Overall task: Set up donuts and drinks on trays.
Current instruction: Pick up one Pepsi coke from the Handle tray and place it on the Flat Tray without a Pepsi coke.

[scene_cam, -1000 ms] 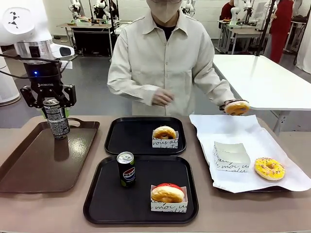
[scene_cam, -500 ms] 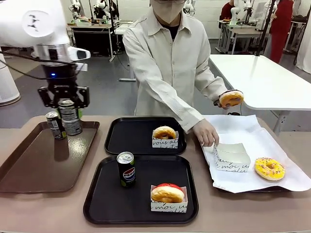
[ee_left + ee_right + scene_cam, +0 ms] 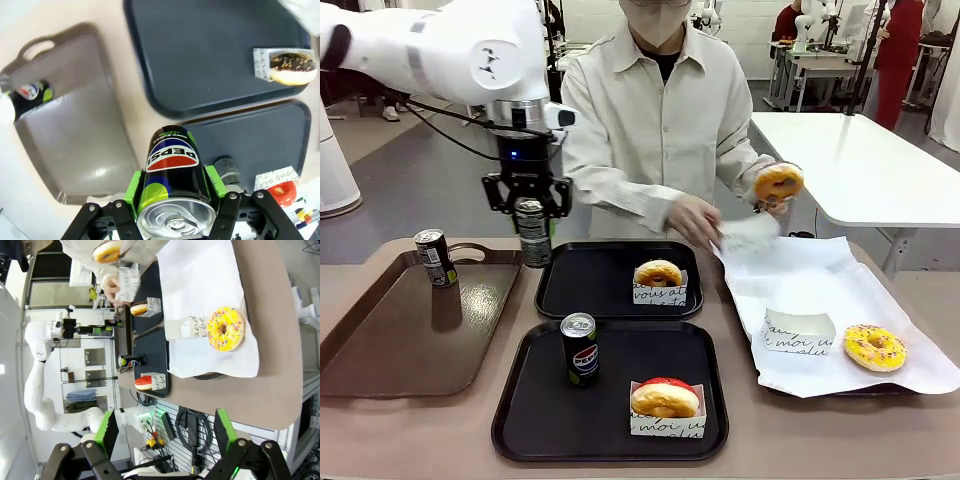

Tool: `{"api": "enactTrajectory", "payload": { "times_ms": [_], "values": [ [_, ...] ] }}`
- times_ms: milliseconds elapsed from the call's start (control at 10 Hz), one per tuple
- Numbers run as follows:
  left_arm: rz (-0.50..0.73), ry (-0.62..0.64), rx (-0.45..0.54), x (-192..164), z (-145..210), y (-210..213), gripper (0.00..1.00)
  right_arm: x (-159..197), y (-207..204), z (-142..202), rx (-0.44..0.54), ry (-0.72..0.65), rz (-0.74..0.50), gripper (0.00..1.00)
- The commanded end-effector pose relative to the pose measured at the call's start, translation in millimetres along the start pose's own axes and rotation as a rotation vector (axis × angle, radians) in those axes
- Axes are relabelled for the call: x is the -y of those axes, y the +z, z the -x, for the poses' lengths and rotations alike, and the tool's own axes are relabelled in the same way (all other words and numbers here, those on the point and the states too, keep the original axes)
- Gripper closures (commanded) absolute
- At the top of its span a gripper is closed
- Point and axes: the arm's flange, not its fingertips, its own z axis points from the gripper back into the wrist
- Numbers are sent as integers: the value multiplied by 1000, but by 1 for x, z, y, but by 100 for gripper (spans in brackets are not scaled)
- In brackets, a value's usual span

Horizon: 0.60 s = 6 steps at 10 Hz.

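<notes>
Left gripper [image 3: 532, 214] clamps its green pads on a glossy cylindrical soda can [image 3: 534, 242], silver-topped, upright in the air by the left rim of the far matte black tray [image 3: 582, 296]. Right gripper [image 3: 162, 435] gapes wide, empty.

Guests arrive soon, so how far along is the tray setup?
Done: the near tray holds a can and a red-iced boxed donut. In hand: the left gripper holds a second can above the left edge of the far tray, which has just a chocolate boxed donut. Left: setting this can down there.
</notes>
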Motion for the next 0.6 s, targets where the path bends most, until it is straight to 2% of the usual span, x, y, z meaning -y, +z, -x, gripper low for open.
{"api": "enactTrajectory", "payload": {
  "times_ms": [0,100,300,500],
  "values": [
    [-9,-31,-13,1,-6,2,40,1,0,-1,7,8,-21,0],
    [-26,-84,-54,-17,19,9,40,1,0,-1,7,8,-21,0],
    [-59,-141,-71,-50,79,-2,40,1,0,-1,7,8,-21,0],
    [-90,-166,-48,-56,92,3,40,1,0,-1,7,8,-21,0]
  ]
}}
